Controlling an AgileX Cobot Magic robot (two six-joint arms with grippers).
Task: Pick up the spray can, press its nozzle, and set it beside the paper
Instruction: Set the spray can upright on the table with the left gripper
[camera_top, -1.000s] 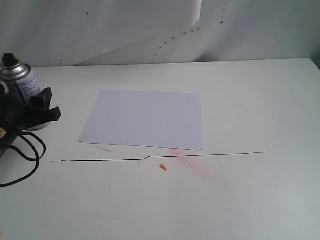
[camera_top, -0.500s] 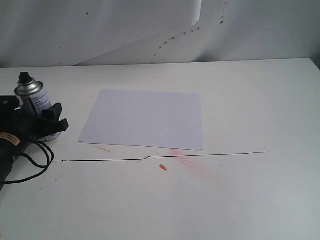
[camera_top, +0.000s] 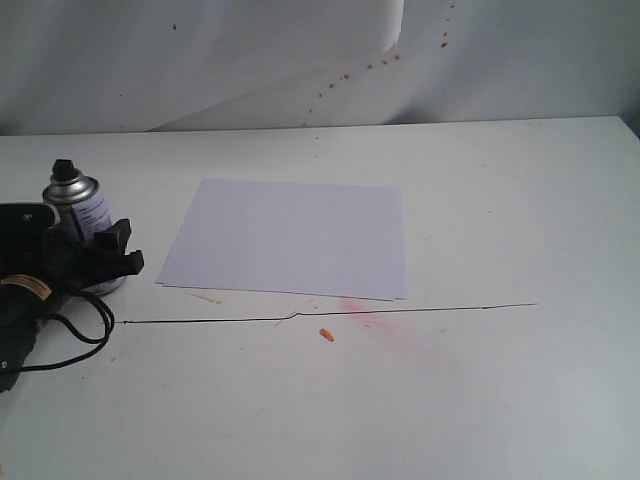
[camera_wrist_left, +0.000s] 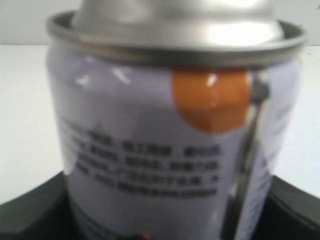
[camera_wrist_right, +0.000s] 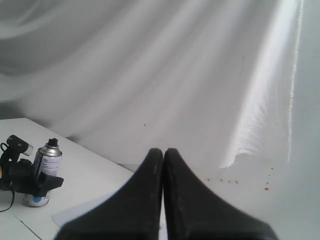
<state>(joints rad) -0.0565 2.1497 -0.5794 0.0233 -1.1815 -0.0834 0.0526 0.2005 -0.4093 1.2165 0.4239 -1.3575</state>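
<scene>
While pinching the spray can (camera_top: 88, 210) low on its labelled body, held it upright at the left edge of the exterior frame in the left gripper (camera_top: 100, 258), nozzle (camera_top: 65, 168) on top and clear of the fingers (camera_top: 122, 252). Faced the paper (camera_top: 290, 238) to the right at mid-frame, near but apart, across a strip of bare table (camera_top: 152, 222). Called, by judgement, for a short rightward carry, long axis vertical. Showed the right gripper (camera_wrist_right: 163, 152) empty, fingers pressed together, outside the exterior frame, well apart from the can.
</scene>
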